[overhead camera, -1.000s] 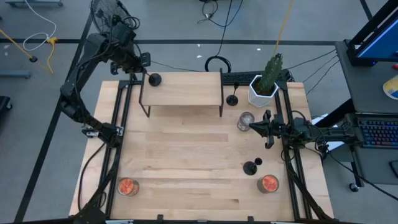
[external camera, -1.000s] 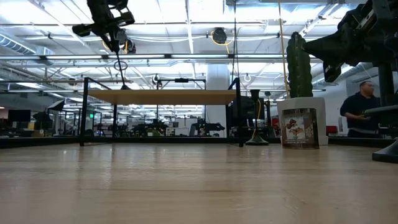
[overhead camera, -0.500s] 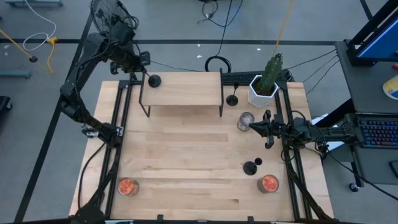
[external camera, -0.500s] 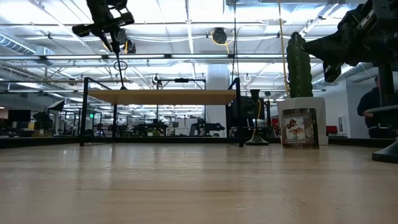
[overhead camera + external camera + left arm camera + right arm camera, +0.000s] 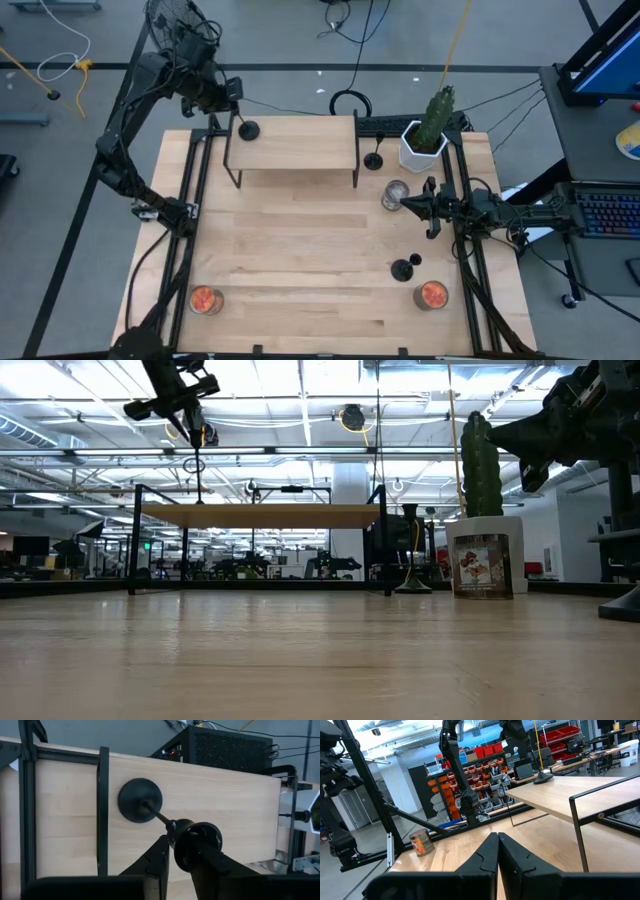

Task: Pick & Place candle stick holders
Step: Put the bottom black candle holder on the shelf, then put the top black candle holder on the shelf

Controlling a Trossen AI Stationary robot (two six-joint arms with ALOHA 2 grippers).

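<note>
A low wooden shelf stands at the far side of the table, and it serves here as the landmark. One candle stick holder stands upright on the shelf top at its far left corner; the left gripper is directly above that corner with its fingers part open around the holder's knob, the disc base resting on the shelf board. A second holder stands on the table just off the shelf's right end, beside a white pot with a cactus. A third holder stands on the table well in front of the shelf, toward the right. The right gripper hovers right of the shelf, fingers pressed together and empty.
</note>
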